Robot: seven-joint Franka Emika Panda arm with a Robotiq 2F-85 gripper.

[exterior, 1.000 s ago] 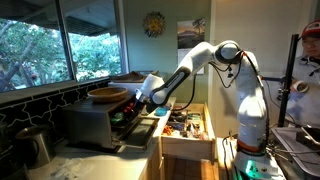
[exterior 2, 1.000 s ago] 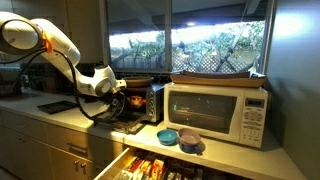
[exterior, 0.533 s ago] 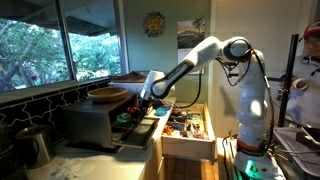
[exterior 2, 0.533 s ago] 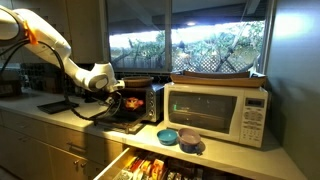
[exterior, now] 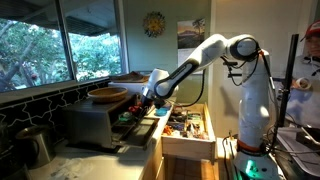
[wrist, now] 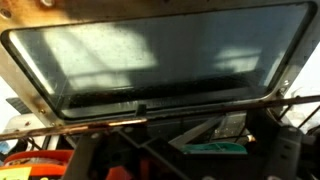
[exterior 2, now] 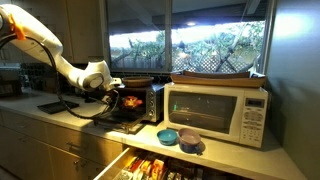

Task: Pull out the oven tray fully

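Note:
The small grey toaster oven (exterior: 95, 122) stands on the counter with its door (exterior: 138, 130) hinged down; it also shows in an exterior view (exterior 2: 143, 100). A dark flat tray (exterior 2: 126, 113) seems to stick out of the opening above the door (exterior 2: 124, 126). My gripper (exterior: 146, 98) hangs at the oven mouth over the door, also seen in an exterior view (exterior 2: 108, 88). Its fingers are too small and dark to read. The wrist view shows the door's glass panel (wrist: 160, 50) and a metal bar (wrist: 150, 105) along its edge. A round wooden bowl (exterior: 108, 94) sits on the oven.
A white microwave (exterior 2: 215, 112) stands beside the oven, with two small bowls (exterior 2: 180, 138) in front. An open drawer of packets (exterior: 185, 125) lies under the counter edge, also seen in an exterior view (exterior 2: 150, 168). A kettle (exterior: 35, 145) stands near the oven.
My arm and gripper have moved only slightly and are still at the oven mouth. The oven and door have not moved.

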